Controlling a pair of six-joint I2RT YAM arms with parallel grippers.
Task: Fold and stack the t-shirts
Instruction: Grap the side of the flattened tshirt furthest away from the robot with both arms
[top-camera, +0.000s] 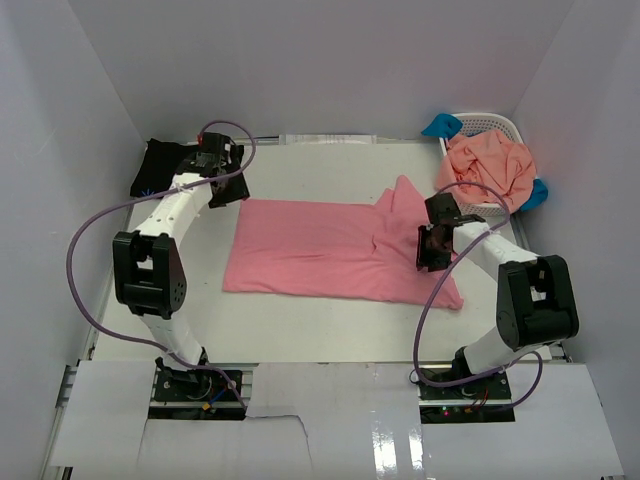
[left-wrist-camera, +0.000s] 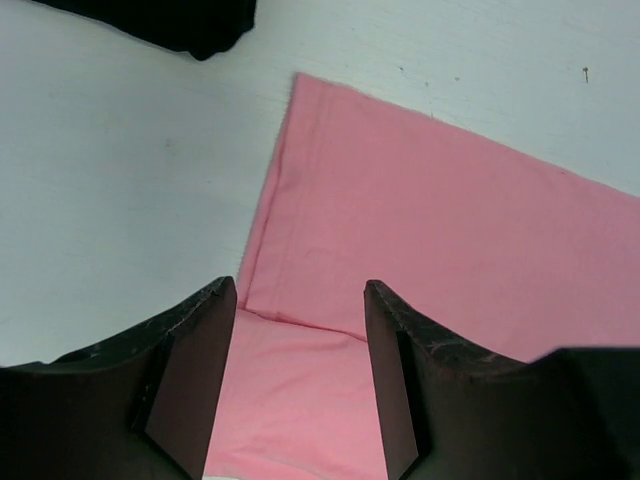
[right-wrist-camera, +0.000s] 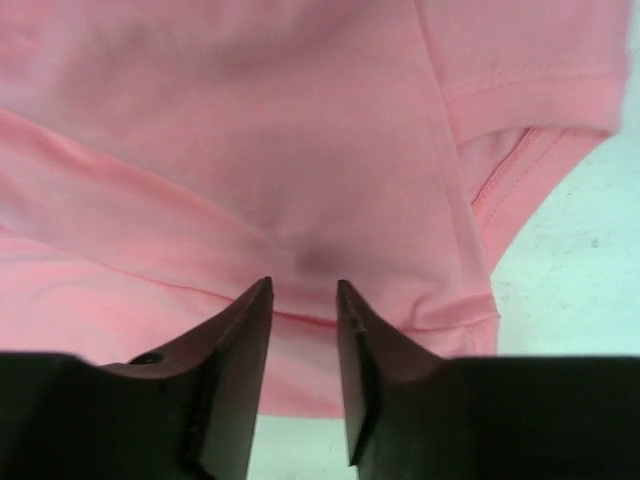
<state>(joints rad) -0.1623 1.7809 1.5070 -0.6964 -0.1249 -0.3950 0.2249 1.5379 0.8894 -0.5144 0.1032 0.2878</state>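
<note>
Shirt: rose-pink t-shirt (top-camera: 320, 255) flat on desk (top-camera: 300, 330)
My left claw (left-wrist-camera: 298, 287): spread wide — empty
My right claw (right-wrist-camera: 303, 284): slightly parted — empty

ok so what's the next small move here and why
Probably lift the right arm a little and go for the sleeve that sticks out past the far edge of the rose-pink t-shirt. The shirt lies flat, folded over, both arms' jaws stand open on nothing, and that sleeve isn't tucked in.
</note>
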